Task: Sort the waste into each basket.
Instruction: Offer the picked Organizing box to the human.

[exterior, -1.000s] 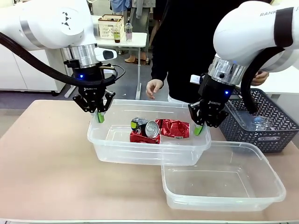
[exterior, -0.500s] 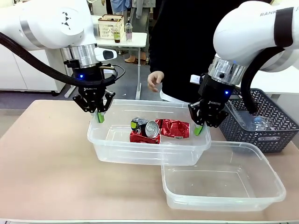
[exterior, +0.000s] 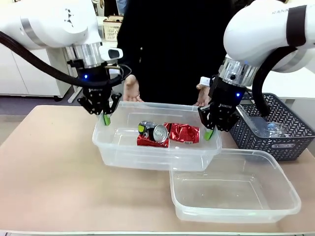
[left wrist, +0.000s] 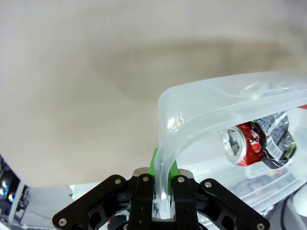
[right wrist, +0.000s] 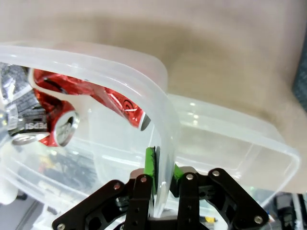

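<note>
Clear plastic is clamped at both ends: the left gripper point(exterior: 104, 118) is closed on the left rim of the far tub point(exterior: 118, 147), and the right gripper point(exterior: 210, 132) is closed on its right rim. The wrist views confirm it, the rim pinched between green pads in the left gripper point(left wrist: 163, 168) and again in the right gripper point(right wrist: 163, 173).

Compared with a second ago, the tub sits a little higher in the front view and both grippers have risen with it, so the pair appear to be lifting it together. The person has also stepped in, with one hand point(exterior: 130, 91) and the other hand point(exterior: 202, 96) now close behind the far rim. Whether either touches the plastic cannot be told.

The red-and-silver cans point(exterior: 160, 133) lie inside the held tub, so that part of the sorting looks done (this is a judgement). The empty tub point(exterior: 236, 196) rests on the table point(exterior: 49, 167), its far left corner tucked under the held one.

The cans are crushed and overlapping, so their count is uncertain. A clear bottle point(exterior: 270, 129) shows only dimly through the dark lattice basket point(exterior: 290, 142), which the right arm partly covers. Whether the held tub's base has cleared the table is not visible.
</note>
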Tool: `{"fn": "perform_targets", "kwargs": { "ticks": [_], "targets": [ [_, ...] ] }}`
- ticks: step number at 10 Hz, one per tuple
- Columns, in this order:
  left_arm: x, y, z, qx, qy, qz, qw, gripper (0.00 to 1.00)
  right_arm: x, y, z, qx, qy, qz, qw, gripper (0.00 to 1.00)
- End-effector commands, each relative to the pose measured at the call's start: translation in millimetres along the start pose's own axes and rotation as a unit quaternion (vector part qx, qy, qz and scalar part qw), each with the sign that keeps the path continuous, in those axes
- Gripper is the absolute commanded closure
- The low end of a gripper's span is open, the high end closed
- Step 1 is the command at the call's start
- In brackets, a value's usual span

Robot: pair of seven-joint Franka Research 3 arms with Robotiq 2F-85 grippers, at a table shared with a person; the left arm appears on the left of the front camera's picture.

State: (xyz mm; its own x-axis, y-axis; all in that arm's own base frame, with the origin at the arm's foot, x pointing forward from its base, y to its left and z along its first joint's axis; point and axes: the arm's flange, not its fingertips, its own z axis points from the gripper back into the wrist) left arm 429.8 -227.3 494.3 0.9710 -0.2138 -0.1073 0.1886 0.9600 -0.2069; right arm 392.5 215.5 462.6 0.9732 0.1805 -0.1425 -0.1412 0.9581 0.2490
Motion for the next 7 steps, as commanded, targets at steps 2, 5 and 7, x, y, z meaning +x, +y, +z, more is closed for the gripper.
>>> {"fn": "perform_targets", "kwargs": {
  "ticks": [2, 5, 7],
  "targets": [
    [66.7, -0.4, 61.6, -0.023, -0.015, -0.01, 1.0, 0.93, 98.1, 5.8, 69.2, 0.001, 0.055, 0.041, 0.998, 0.94],
    [117.4, 25.4, 37.2, -0.055, 0.026, 0.015, 0.998, 0.93, 162.4, -2.2, 56.8, 0.037, 0.071, 0.031, 0.996, 0.94],
    [85.5, 21.0, 54.3, -0.029, -0.009, 0.013, 0.999, 0.93, 151.4, -13.9, 48.7, 0.012, 0.06, 0.009, 0.998, 0.94]
  ]
}}
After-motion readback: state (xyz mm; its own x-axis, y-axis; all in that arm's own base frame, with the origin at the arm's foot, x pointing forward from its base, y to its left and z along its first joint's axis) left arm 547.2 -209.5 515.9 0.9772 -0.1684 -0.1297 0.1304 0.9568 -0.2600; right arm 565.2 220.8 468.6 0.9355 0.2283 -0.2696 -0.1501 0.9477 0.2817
